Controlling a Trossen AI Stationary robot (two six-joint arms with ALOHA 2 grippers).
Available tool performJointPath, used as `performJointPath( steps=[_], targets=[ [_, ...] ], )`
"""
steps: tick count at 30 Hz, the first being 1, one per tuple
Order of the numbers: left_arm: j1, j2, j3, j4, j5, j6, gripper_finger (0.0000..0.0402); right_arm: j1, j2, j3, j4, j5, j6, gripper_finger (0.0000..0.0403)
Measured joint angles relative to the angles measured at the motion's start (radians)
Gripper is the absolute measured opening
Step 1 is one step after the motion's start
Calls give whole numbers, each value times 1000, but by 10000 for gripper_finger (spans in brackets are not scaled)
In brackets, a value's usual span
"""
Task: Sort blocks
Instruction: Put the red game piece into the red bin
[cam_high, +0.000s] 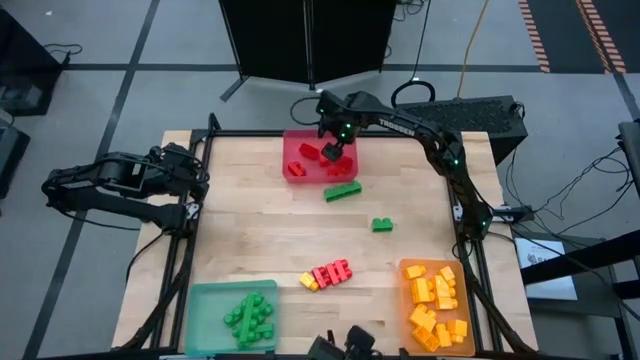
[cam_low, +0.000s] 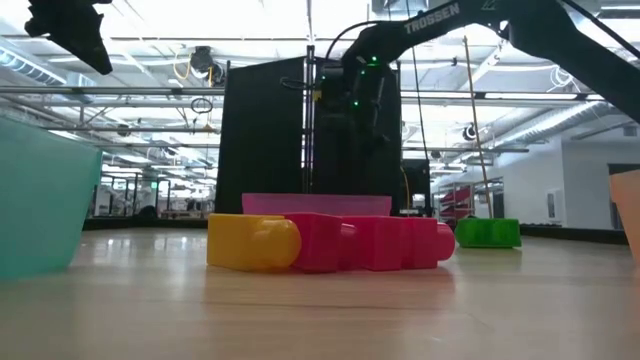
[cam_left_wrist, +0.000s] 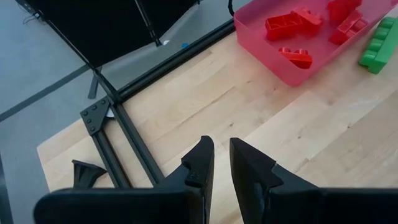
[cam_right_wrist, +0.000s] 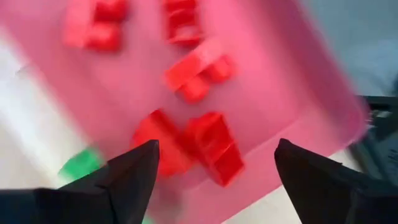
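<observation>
Two green blocks (cam_high: 342, 191) are lying loose mid-table in the high view, below the red tray (cam_high: 297, 143) where the right gripper (cam_high: 334, 150) is hovering, while the left gripper (cam_high: 192, 180) is waiting at the table's left edge. Low down, a yellow-and-red block row (cam_low: 330, 242) is blocking most of that tray. Right wrist view is showing spread fingers (cam_right_wrist: 134, 171) holding nothing over red blocks (cam_right_wrist: 211, 146); left wrist view is showing fingers (cam_left_wrist: 200, 165) nearly pressed together.

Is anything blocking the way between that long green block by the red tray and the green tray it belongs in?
Nothing visible: bare wood lies between the long green block and the green tray; the red-yellow cluster sits off to one side.
</observation>
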Motion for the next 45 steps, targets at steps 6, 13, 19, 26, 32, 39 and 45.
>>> performJointPath(
  steps=[6, 13, 19, 26, 32, 39, 45],
  targets=[
    [0, 0, 0, 0, 1, -2, 59, 76, -50, 0, -42, -346, -86, 292],
    [0, 0, 0, 0, -2, -3, 59, 340, -99, 0, -178, -492, -191, 281],
    [0, 0, 0, 0, -2, -3, 59, 568, -97, 0, -175, -363, -209, 281],
    [0, 0, 0, 1, -4, -2, 59, 737, -94, -61, -76, -175, -197, 281],
    [0, 0, 0, 1, -4, -3, 59, 787, -93, -202, 20, -90, -188, 281],
    [0, 0, 0, 1, -7, -3, 59, 790, -93, -403, 164, -119, -117, 281],
    [0, 0, 0, 1, -7, -3, 59, 783, -99, -500, 255, -133, -69, 281]
  ],
)
